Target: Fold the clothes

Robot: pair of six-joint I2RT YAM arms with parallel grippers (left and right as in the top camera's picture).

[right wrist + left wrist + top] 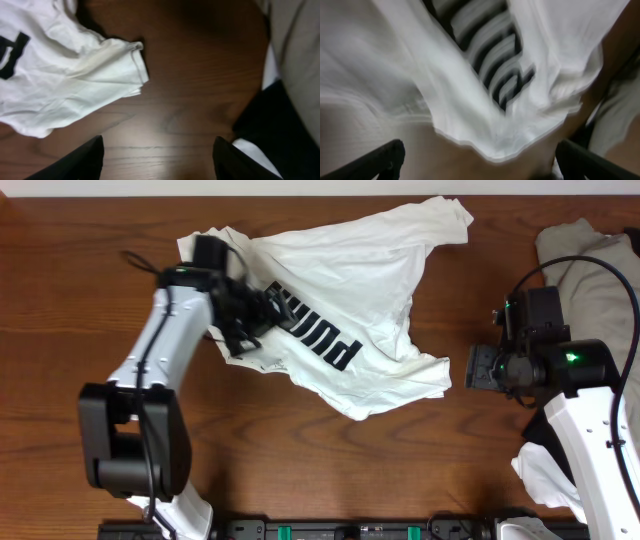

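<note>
A dark wooden desk [70, 330] carries a crumpled white T-shirt [350, 280], lying from the centre toward 12 o'clock with its black chest lettering face up. The left fingers [382, 159] stand wide apart above the shirt's 9 o'clock side, gripping nothing. The right fingers [75, 162] are open too, over bare wood near the shirt's 3 o'clock edge. A beige-grey garment [590, 260] lies at 2 o'clock and a black cloth [272, 132] at 4 o'clock.

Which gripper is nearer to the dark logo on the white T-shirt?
Left. The left gripper hovers over the shirt at the logo; the right gripper is off the shirt, over bare table.
</note>
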